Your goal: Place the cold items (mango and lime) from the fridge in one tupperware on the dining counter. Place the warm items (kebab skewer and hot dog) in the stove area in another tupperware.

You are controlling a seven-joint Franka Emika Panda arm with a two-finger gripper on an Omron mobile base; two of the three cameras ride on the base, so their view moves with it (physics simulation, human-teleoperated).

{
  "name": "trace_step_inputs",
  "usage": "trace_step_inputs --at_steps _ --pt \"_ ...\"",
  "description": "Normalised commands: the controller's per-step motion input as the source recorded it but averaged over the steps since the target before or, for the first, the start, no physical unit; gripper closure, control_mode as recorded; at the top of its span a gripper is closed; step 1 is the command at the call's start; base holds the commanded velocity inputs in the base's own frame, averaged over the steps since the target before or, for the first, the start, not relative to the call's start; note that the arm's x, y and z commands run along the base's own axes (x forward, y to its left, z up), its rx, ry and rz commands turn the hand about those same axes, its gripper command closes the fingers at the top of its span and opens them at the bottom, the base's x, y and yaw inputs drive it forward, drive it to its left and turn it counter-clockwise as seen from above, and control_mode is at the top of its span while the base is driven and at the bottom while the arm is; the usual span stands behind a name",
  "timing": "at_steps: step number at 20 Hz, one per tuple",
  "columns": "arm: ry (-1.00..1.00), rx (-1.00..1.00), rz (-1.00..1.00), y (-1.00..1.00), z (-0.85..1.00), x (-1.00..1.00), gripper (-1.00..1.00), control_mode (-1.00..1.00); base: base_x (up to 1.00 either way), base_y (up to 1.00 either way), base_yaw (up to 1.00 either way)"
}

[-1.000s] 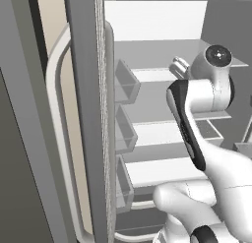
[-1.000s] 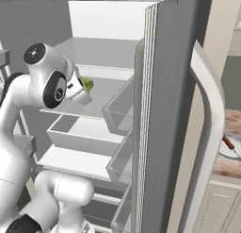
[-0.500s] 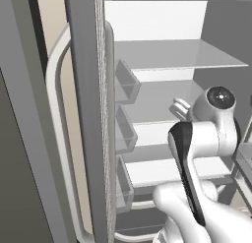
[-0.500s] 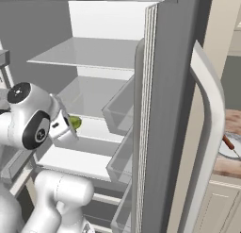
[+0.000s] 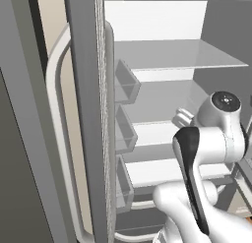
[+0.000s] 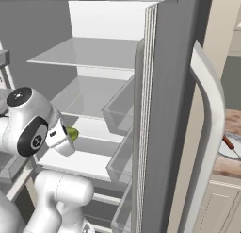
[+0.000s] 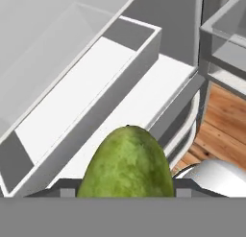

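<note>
1. The claw (image 6: 66, 138) grips the mango (image 6: 72, 132) between its fingers.
2. The mango hangs in front of the open fridge (image 6: 108, 86), just above a lower white shelf (image 6: 75, 162).

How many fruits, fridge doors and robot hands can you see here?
Fruit: 1, the mango, held in the hand
Fridge doors: 2, the left door and the right door, both open
Robot hand: 1
Total: 4

Left base view: behind arm, looks forward past left door into fridge (image 5: 162, 89). Right base view: same fridge interior from right, past right door. Hand view: close, mango (image 7: 126, 164) near lens, shelves beyond.
</note>
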Motion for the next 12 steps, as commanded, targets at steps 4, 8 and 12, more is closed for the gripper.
trace_step_inputs --at_steps 4,8,12 --pt "0.00 0.00 0.00 0.00 0.00 0.00 1.00 1.00 -0.65 0.00 0.06" --pt "0.00 0.00 0.00 0.00 0.00 0.00 1.00 1.00 -0.72 0.00 0.17" --pt "0.00 0.00 0.00 0.00 0.00 0.00 1.00 1.00 -0.62 0.00 0.31"
